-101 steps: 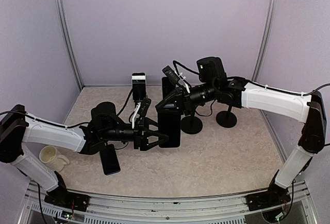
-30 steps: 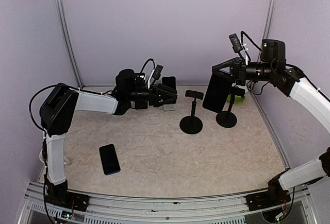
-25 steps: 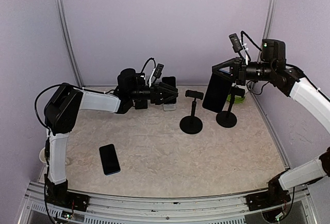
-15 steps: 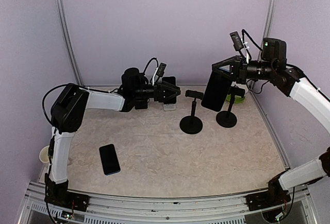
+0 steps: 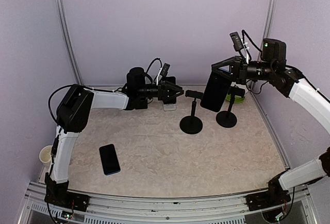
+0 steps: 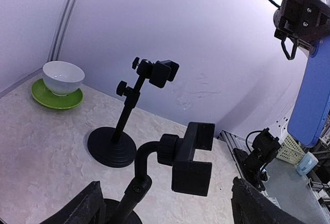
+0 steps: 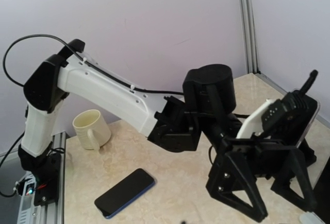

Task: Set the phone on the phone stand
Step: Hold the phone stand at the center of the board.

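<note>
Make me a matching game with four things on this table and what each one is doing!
Things:
1. right gripper
2. left gripper
3. white bowl
4. cream mug

States or places:
A. sits on the green saucer
B. open and empty
C. at the left edge of the table
D. shut on a phone, held up in the air

Pairs: 1-D, 2-B, 3-A, 4-C

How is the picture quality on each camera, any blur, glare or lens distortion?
Top external: even soft light, faint shadows, frame post bowed by the wide lens. Left wrist: near stand sharp, own fingers dark, phone cropped at the edge. Right wrist: slightly soft, no glare.
</note>
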Robot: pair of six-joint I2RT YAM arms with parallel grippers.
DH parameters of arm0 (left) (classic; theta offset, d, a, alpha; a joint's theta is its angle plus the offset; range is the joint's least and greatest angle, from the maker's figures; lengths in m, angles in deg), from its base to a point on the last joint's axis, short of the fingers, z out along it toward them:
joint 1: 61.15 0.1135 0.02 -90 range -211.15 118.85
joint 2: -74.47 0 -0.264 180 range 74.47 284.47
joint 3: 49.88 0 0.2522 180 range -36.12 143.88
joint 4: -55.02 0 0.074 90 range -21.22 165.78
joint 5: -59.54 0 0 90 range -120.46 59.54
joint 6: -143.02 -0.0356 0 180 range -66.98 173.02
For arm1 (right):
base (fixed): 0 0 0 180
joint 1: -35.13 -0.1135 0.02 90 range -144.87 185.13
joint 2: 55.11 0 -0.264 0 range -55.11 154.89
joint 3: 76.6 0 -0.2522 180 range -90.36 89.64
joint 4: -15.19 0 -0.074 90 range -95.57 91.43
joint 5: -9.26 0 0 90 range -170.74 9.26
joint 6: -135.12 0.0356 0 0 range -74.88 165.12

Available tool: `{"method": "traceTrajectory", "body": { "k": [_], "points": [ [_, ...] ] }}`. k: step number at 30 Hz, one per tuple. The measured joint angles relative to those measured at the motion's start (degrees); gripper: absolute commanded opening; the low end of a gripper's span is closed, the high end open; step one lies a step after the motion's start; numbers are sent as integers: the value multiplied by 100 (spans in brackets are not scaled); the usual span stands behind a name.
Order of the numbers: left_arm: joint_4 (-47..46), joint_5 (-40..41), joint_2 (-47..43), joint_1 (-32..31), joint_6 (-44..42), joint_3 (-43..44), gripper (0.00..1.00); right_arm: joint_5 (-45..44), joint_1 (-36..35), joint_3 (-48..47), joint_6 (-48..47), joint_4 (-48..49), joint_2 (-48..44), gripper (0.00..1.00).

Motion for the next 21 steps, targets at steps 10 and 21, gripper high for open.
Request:
{"method": "traceTrajectory", "body": {
  "k": [10, 21],
  "points": [
    [203, -55, 164, -140, -140, 299, 77, 7, 0, 96, 17, 22, 0, 0],
    [155, -210, 315, -181, -13, 404, 61, 9, 0, 98, 35, 22, 0, 0]
  ]
}}
